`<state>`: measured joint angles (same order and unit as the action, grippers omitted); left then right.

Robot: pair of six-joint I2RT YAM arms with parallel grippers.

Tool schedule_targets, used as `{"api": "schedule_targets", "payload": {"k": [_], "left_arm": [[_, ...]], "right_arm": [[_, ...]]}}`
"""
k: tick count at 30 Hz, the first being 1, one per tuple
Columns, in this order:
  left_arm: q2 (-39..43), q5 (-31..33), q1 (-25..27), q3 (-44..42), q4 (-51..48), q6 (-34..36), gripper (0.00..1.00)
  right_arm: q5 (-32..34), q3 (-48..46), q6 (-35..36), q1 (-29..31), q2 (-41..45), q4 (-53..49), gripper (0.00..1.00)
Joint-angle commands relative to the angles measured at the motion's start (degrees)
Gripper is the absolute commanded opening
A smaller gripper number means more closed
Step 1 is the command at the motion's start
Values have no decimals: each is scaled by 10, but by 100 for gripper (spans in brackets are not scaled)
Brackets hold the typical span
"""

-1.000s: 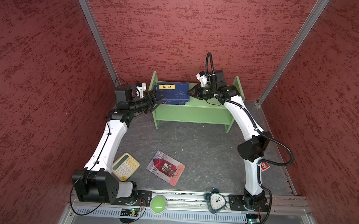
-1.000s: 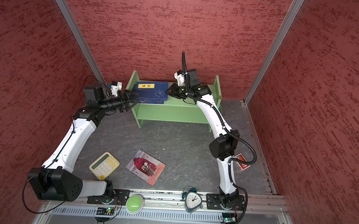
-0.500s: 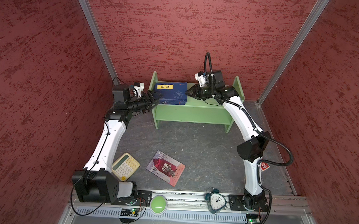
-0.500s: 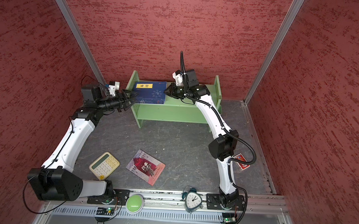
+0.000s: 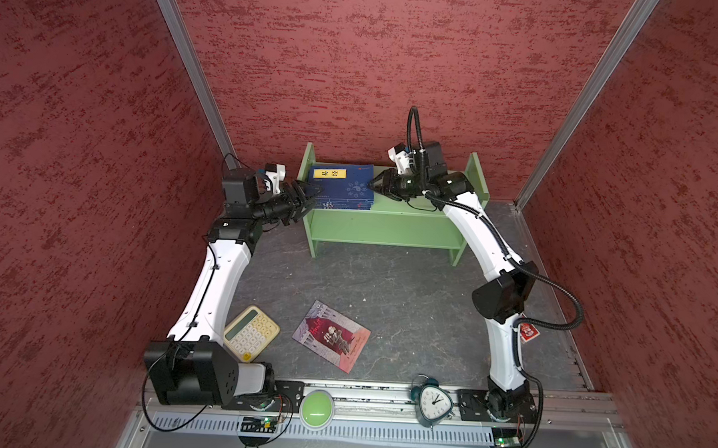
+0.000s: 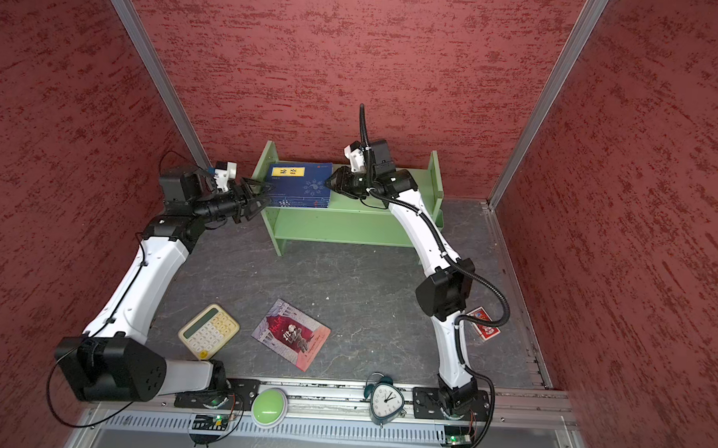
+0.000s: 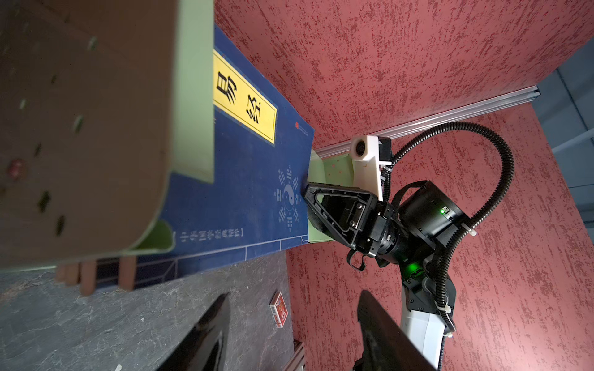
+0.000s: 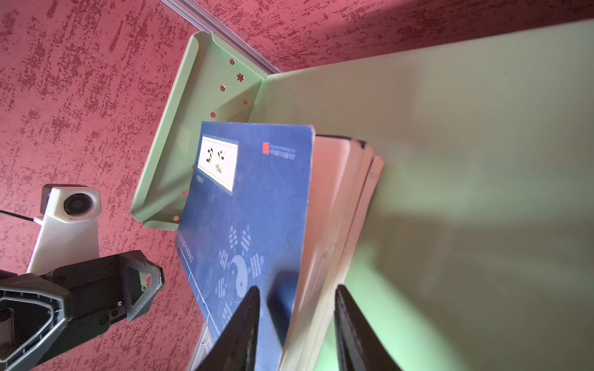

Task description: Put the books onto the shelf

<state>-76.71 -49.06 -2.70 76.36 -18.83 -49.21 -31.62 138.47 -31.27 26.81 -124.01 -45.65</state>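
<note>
A stack of navy books (image 5: pixel 342 185) (image 6: pixel 300 185) with a yellow label lies flat on the top tier of the green shelf (image 5: pixel 386 230) (image 6: pixel 340 226). It sits against the left side panel and its front edge overhangs. My right gripper (image 5: pixel 373 185) (image 8: pixel 297 287) is open, one finger on each side of the stack's right edge (image 8: pixel 321 225), with small gaps. My left gripper (image 5: pixel 312 198) (image 7: pixel 294 294) is open and empty, just outside the shelf's left panel (image 7: pixel 96 128). A red-pink book (image 5: pixel 331 336) (image 6: pixel 291 334) lies flat on the floor.
A cream calculator (image 5: pixel 252 332) lies left of the red-pink book. An alarm clock (image 5: pixel 432 403) and a green button (image 5: pixel 317 410) sit on the front rail. A red card box (image 6: pixel 484 328) lies by the right arm. Red walls close in on three sides.
The right gripper pushed the jutting upper part of the navy stack slightly left, nearly in line with the rest, then its jaws spread apart. The left gripper drew back slightly to the left.
</note>
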Motion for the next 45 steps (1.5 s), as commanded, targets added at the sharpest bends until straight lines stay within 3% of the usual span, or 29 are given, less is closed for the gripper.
{"api": "schedule_targets", "payload": {"k": [1,12,45], "left_arm": [[-1,-13,-10,2,15,-1,64],[42,-47,-24,5,-12,-12,64],[0,-24,-7,-9,0,11,64]], "right_arm": [[23,16,7,4,13,10,42],[30,-15,16,8,49,5,40],[29,21,24,17,2,-13,28]]}}
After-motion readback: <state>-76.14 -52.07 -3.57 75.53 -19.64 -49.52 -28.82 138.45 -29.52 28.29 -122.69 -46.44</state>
